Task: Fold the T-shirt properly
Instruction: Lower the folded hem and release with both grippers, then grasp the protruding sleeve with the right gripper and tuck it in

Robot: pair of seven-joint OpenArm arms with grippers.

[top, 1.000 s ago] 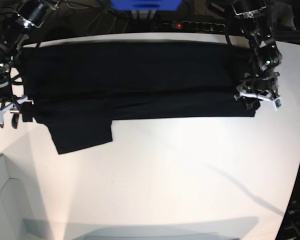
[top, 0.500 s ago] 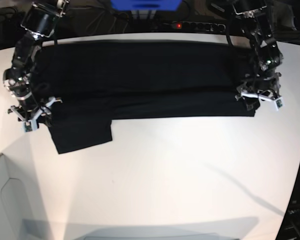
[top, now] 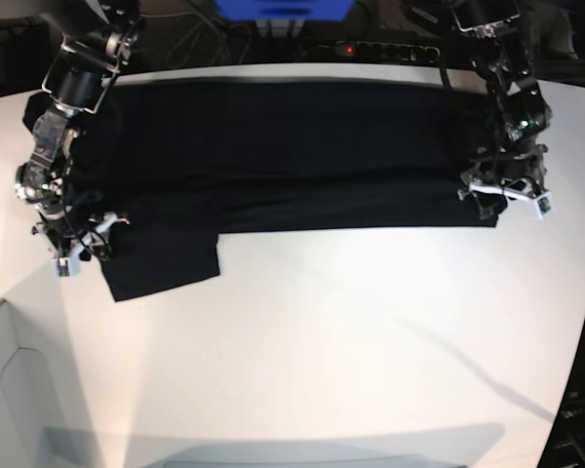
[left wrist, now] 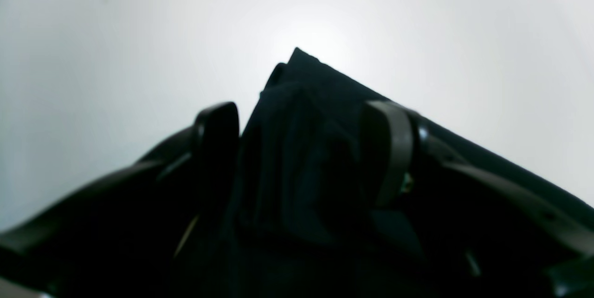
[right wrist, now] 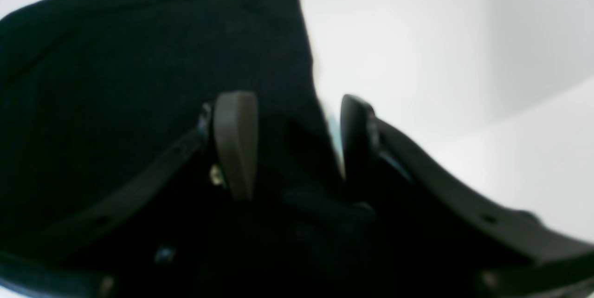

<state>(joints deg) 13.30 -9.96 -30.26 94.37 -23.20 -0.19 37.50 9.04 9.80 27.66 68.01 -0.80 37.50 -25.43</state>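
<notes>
Since the earlier frame the right gripper (top: 78,244) has travelled inward onto the T-shirt (top: 273,156), which lies spread across the table (top: 322,341). Jaws parted on both; left gripper (top: 502,195) straddles a bunched corner. Judgement: pinch both corners evenly before lifting. Both wrists point downward at the shirt's ends.

matt black cloth T-shirt (top: 273,156), smooth white table (top: 351,331)

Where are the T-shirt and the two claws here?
T-shirt (top: 273,146): base view, middle of the cloth.
Left claw (top: 504,198): base view, between its fingertips.
Right claw (top: 78,249): base view, between its fingertips.
</notes>
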